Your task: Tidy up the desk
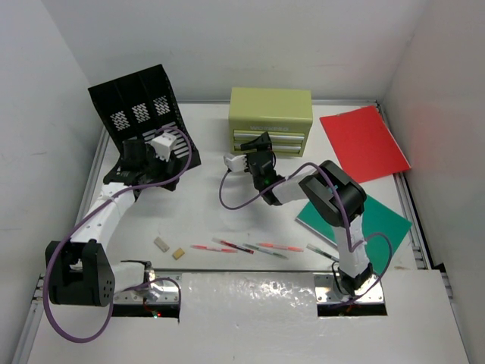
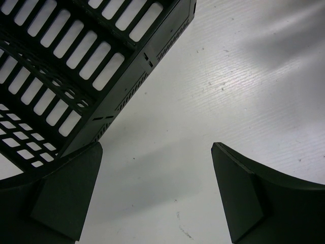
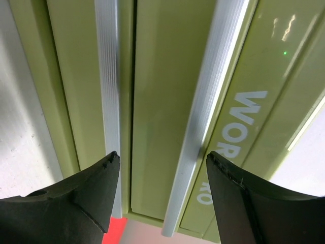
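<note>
The white desk (image 1: pixel 203 208) carries an olive-green drawer chest (image 1: pixel 270 120) at the back centre. My right gripper (image 1: pixel 260 145) is right up against its front. In the right wrist view that gripper (image 3: pixel 162 170) is open, and its fingers (image 3: pixel 96 185) straddle a drawer front with a silver handle (image 3: pixel 205 117) between them, not touching it. My left gripper (image 1: pixel 157 146) hangs by the lower edge of the black slotted file rack (image 1: pixel 140 106). In the left wrist view it (image 2: pixel 157 195) is open over bare desk (image 2: pixel 213 86), with nothing between the fingers.
Several pens (image 1: pixel 242 247) and two small erasers (image 1: pixel 161 243) lie near the front edge. A red folder (image 1: pixel 364 142) lies at the back right, and a green notebook (image 1: pixel 379 220) is partly under the right arm. White walls close in the sides and back.
</note>
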